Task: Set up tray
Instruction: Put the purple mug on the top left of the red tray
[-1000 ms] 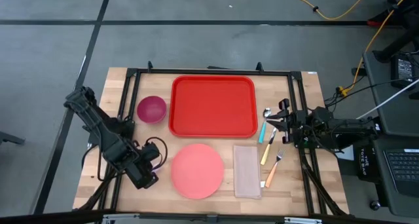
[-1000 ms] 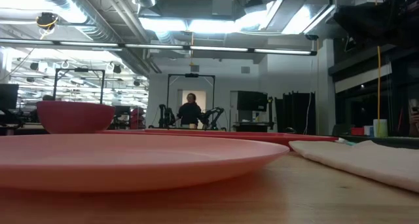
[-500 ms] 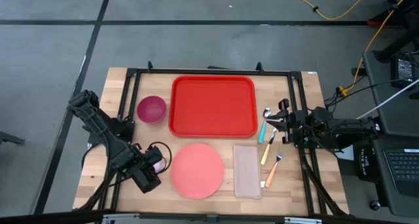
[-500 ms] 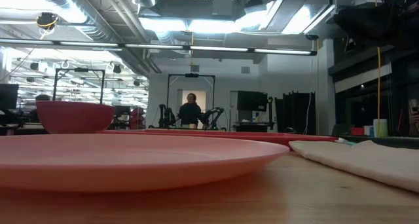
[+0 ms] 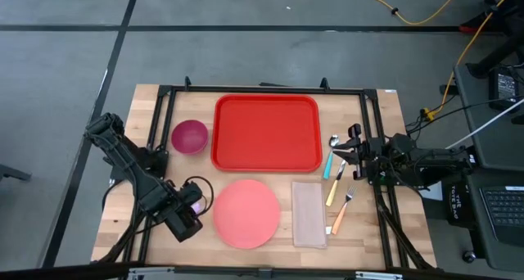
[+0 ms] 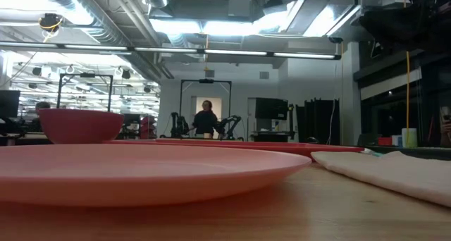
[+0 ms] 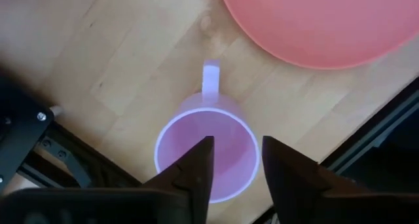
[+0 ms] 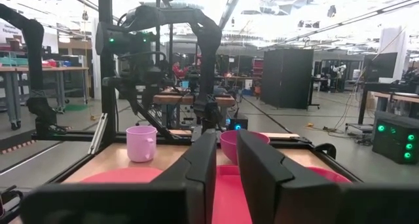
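A lilac mug (image 7: 206, 155) stands upright on the wood, left of the pink plate (image 5: 246, 213), its handle (image 7: 211, 80) pointing away from my wrist. My left gripper (image 7: 236, 162) is open just above it. One finger is over the hollow and the other is outside the rim; I see no touch. The red tray (image 5: 266, 133) lies at the far middle. My right gripper (image 5: 350, 153) waits right of the tray above the cutlery, its fingers slightly apart with nothing between them.
A magenta bowl (image 5: 189, 137) stands left of the tray. A beige napkin (image 5: 309, 213) lies right of the plate. Beyond it lie a teal-handled spoon (image 5: 332, 159), a yellow-handled piece (image 5: 332, 191) and an orange-handled fork (image 5: 340, 216). A black frame (image 5: 164, 116) borders the table.
My left arm has come down a little, and the lilac mug now shows beside its gripper in the high view.
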You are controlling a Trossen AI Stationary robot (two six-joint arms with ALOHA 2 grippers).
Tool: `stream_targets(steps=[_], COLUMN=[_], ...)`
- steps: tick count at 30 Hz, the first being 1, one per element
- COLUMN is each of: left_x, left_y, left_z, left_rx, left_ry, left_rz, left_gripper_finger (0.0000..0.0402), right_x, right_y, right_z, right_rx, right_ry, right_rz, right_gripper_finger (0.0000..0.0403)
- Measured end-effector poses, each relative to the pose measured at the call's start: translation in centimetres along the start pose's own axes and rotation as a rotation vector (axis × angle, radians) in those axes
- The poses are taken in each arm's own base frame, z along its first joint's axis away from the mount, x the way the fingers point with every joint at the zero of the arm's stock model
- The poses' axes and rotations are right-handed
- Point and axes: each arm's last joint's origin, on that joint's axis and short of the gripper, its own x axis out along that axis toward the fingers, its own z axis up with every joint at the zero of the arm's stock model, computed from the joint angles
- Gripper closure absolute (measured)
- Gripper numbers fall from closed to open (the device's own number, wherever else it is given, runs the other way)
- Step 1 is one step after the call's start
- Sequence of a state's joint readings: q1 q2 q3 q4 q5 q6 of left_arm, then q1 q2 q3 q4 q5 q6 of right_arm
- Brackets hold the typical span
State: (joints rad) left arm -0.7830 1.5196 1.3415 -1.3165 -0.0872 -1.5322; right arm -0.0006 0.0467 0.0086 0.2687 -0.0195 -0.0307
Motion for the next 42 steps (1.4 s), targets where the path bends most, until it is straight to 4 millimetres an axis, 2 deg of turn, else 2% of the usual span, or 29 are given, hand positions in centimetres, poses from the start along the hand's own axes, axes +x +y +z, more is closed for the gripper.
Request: stream_targets(steps=[7,22,36,42], left_x=[0.5,0.6,3.8,5.2], left_y=[-0.3,0.5,1.6,1.4], left_z=[-0.1,-0.5,-1.1,-1.3], left_rx=[0.001,-0.014,0.028,0.068], left_ry=[0.02,0.03,0.125,0.142], left_rz=[0.02,0.115,0.19,0.134], left_gripper_finger=[0.0247,0.0245,0.0245,0.026], right_x=[0.0,0.0,0.0,0.0], right_y=[0.0,0.0,0.0,0.0], right_z=[0.0,0.0,0.0,0.0], right_rx=[0.0,0.003,0.001,0.001], right_ry=[0.001,0.001,0.004,0.004], right_rz=[0.0,0.0,0.0,0.0], right_gripper_finger=[0.0336,0.0336,0.0336,0.0336])
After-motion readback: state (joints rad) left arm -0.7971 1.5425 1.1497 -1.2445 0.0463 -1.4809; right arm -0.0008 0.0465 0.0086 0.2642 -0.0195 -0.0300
